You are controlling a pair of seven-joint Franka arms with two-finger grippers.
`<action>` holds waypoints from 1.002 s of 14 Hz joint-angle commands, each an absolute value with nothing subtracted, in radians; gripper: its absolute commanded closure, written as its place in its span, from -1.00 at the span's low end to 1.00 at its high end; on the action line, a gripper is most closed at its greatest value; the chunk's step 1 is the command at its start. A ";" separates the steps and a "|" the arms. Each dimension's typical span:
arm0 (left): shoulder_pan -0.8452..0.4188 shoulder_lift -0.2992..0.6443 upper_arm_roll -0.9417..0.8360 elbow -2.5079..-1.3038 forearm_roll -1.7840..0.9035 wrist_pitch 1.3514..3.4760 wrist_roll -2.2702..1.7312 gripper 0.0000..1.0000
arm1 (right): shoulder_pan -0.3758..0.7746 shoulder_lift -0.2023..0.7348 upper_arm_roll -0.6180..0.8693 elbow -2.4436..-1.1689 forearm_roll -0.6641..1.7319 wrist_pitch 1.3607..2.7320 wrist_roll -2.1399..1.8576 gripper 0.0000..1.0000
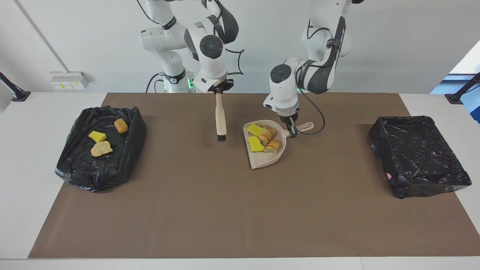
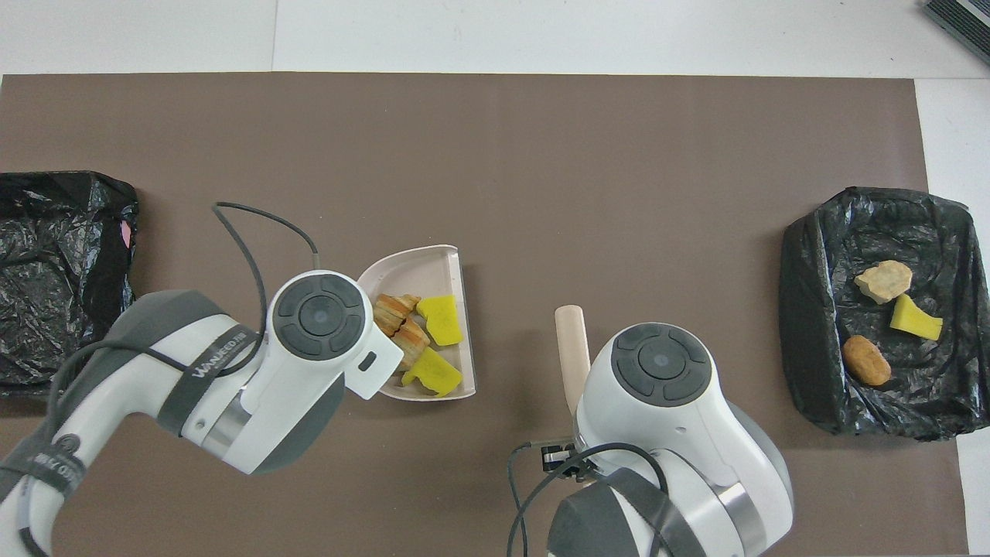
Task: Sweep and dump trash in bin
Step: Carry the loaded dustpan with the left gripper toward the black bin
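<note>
Trash in the dustpan, brush held roughly level.
Left end effector [image 1: 291, 129] grips the dustpan [image 1: 262, 159] handle; its mouth opens toward 9 o'clock in the facing view, with sponge chunks [image 1: 255, 144] and bread pieces [image 1: 270, 141] inside. Right end effector [image 1: 220, 89] clamps the brush [image 1: 221, 120], long axis roughly horizontal, bristles down over the brown surface [image 1: 210, 202].

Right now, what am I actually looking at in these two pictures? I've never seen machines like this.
These are two robot arms at a table covered by a brown mat. One picture looks at them from across the table; the other looks down from above their own end.

The right gripper holds a brush roughly level, bristles down. The left gripper holds the handle of a beige dustpan, which carries four scraps: yellow-green sponge chunks and bread-like pieces.

At each end of the table sits a bin lined with a black bag. The bin at the right arm's end already holds three scraps; the bin at the left arm's end shows none.
</note>
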State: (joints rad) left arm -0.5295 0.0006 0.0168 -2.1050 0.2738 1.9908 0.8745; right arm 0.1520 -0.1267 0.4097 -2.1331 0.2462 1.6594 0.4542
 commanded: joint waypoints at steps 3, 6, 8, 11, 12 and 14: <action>-0.338 -0.156 0.018 -2.074 0.256 1.876 1.148 1.00 | 0.231 -0.105 0.414 -2.164 0.279 1.779 0.555 1.00; -0.206 -0.144 0.023 -2.042 0.271 1.836 1.201 1.00 | 0.331 -0.028 0.414 -2.149 0.307 1.885 0.658 1.00; -0.119 -0.146 0.025 -2.033 0.275 1.861 1.215 1.00 | 0.385 0.027 0.414 -2.131 0.311 1.936 0.695 1.00; 0.009 -0.143 0.026 -2.014 0.270 1.890 1.301 1.00 | 0.457 0.092 0.414 -2.137 0.292 2.022 0.730 1.00; 0.065 -0.143 0.026 -2.014 0.265 1.923 1.334 1.00 | 0.459 0.092 0.414 -2.143 0.284 2.023 0.727 1.00; 0.217 -0.126 0.026 -2.005 0.232 1.994 1.473 1.00 | 0.457 0.092 0.414 -2.158 0.279 2.023 0.716 1.00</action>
State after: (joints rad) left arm 0.0880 -0.1510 0.0382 -2.0315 0.2711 1.9372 1.3548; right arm 0.4623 0.0947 0.4160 -2.1536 0.2906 2.0154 0.7130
